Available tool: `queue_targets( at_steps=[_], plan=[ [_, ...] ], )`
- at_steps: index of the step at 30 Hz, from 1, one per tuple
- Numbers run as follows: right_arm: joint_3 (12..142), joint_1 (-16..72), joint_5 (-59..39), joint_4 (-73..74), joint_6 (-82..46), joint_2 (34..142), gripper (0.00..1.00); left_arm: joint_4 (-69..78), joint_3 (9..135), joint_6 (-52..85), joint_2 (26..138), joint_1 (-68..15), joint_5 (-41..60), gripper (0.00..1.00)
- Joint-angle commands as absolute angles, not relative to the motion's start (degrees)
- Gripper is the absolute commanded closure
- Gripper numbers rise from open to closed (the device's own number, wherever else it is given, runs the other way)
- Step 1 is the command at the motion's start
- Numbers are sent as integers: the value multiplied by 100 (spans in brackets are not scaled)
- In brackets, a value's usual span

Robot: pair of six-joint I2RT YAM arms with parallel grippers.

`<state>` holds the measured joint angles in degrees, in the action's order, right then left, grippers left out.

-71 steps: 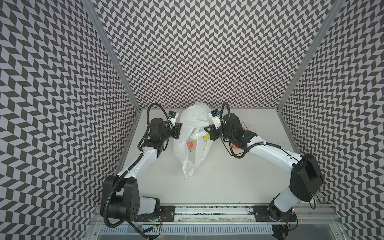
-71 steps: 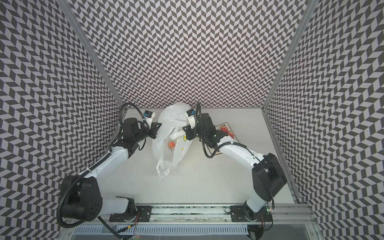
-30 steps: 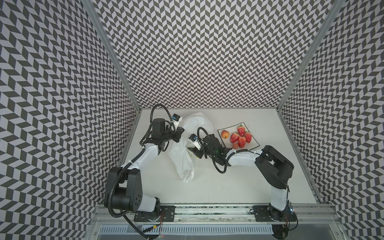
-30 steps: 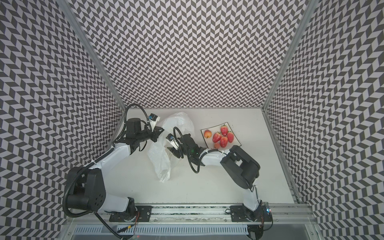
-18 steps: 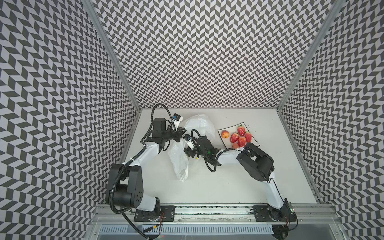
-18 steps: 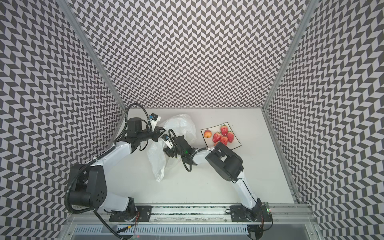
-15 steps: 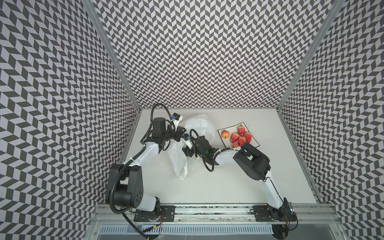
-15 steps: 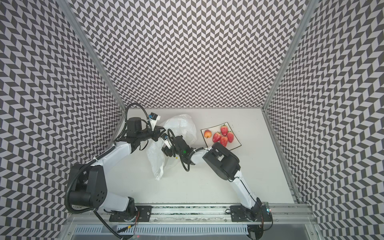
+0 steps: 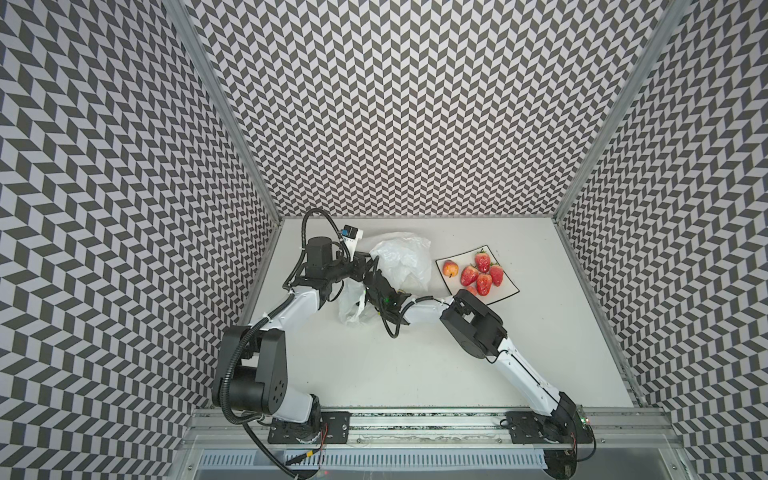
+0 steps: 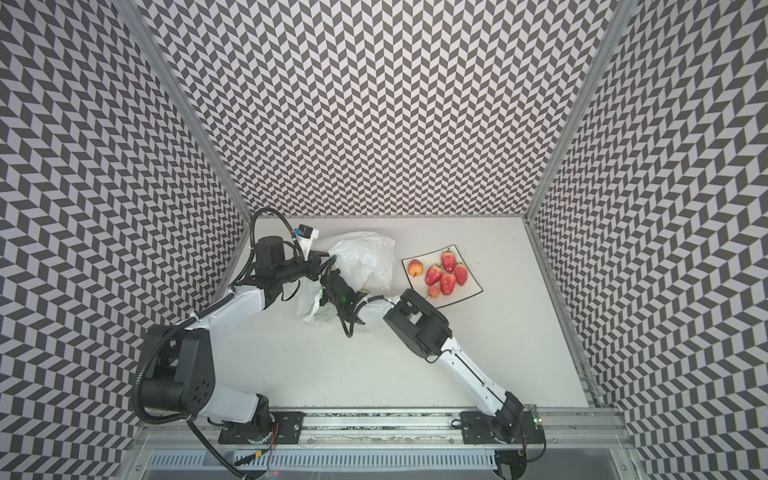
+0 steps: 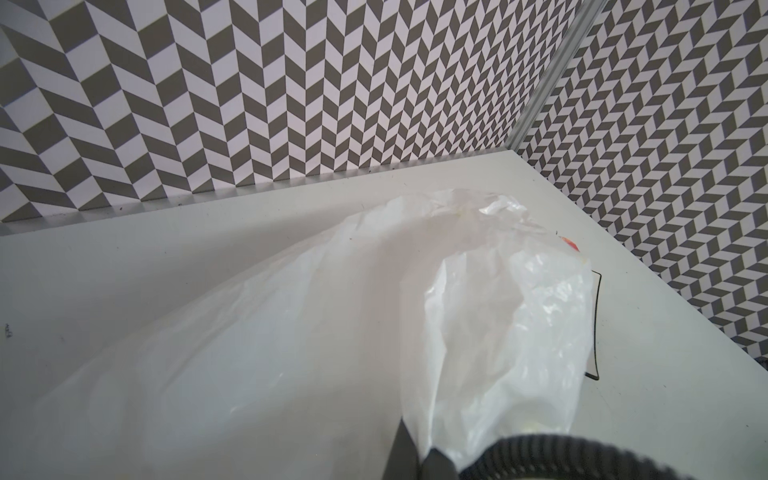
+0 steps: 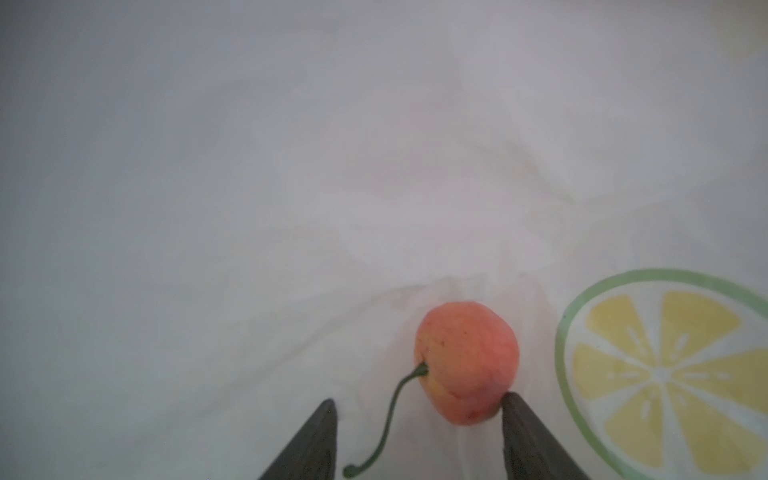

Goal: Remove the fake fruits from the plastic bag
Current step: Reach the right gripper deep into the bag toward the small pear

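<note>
**Both top views.** The plastic bag (image 9: pixel 405 259) (image 10: pixel 368 259) lies crumpled on the desk (image 9: pixel 415 374). The left tool (image 9: pixel 366 266) is pressed together on the bag's left edge, pinching the film. The right arm (image 9: pixel 419 309) reaches into the bag from its near side. The film hides the tips of its tool here, so these views do not show how they stand. Just beside the bag, on its right, sits a square black-rimmed plate (image 9: pixel 505 296) (image 10: pixel 467 294). The plate carries four strawberries (image 9: pixel 482 262) (image 10: pixel 448 261), a peach-like fruit (image 9: pixel 450 268) (image 10: pixel 415 267) and a small stemmed fruit (image 9: pixel 471 291) (image 10: pixel 434 292), all of them outside the bag.

**Left wrist view.** The bag (image 11: pixel 332 332) fills the lower middle of the picture, and its film runs out from between the left tool's (image 11: pixel 415 457) dark tips, which are closed on it. Past the bag's far side show a piece of the plate's black rim (image 11: pixel 597 324) and a sliver of red fruit (image 11: pixel 569 244).

**Right wrist view.** The camera looks at the white film of the bag (image 12: pixel 291 166), with a printed lemon slice (image 12: pixel 665 374) beside the fruit. A red-orange stemmed fruit (image 12: pixel 467 361) lies on the film. The right tool (image 12: pixel 419 405) stands spread around it and is not clamped on it. One fingertip (image 12: pixel 523 432) touches the fruit's side. The other (image 12: pixel 316 440) stands clear, and the green stem curls between the two.
</note>
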<state>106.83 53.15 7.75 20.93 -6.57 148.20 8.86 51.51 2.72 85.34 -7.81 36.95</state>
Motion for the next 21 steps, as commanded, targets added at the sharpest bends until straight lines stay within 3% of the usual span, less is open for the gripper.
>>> queue_targets(
  at_steps=[1,5,8,16,21],
  plan=[
    [11310,5320,886,1397,-738,15101,54,879,5087,475,8552,-889,3943,100],
    [10860,5321,888,1654,-718,14832,76,860,5164,483,8556,-880,3773,100],
    [9907,5322,846,2276,-617,14212,83,833,5259,436,8564,-870,3608,100],
    [7289,5324,676,3395,-548,12222,86,647,5517,57,8657,-826,3341,100],
    [6507,5320,628,3527,-611,11806,84,607,5508,0,8671,-826,3347,100]
  ],
)
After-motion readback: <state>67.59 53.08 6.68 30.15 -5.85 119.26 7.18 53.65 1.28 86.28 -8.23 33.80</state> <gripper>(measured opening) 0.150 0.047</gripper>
